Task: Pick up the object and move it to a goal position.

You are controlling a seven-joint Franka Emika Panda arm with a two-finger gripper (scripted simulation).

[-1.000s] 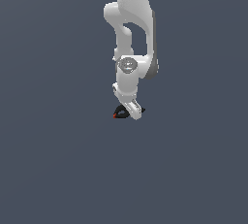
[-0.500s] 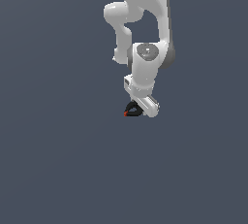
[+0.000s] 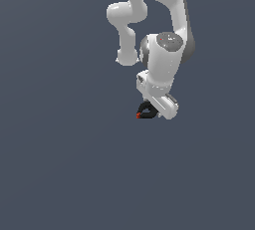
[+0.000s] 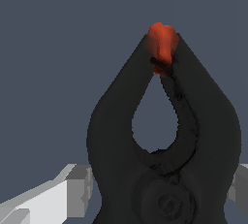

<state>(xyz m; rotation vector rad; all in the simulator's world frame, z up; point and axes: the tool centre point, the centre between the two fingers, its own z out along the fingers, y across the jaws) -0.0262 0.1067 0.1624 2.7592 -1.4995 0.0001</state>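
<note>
Gripper [image 3: 151,113] low under the white arm [image 3: 162,59], in mid-air against plain grey. Closed on the object [image 3: 144,111], black with a red tip pointing to the exterior view's left. In the wrist view, object [image 4: 164,140] filling the space between the grey fingers [image 4: 46,201].

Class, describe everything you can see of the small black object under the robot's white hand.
The black object looks matte, dark and flat, like a clamp: two curved arms enclosing a teardrop-shaped opening and meeting at a red-orange tip. In the exterior view it sits just beneath the white claw, tip toward that view's left. White claw fingers flank its base; contact looks likely but unclear.
</note>
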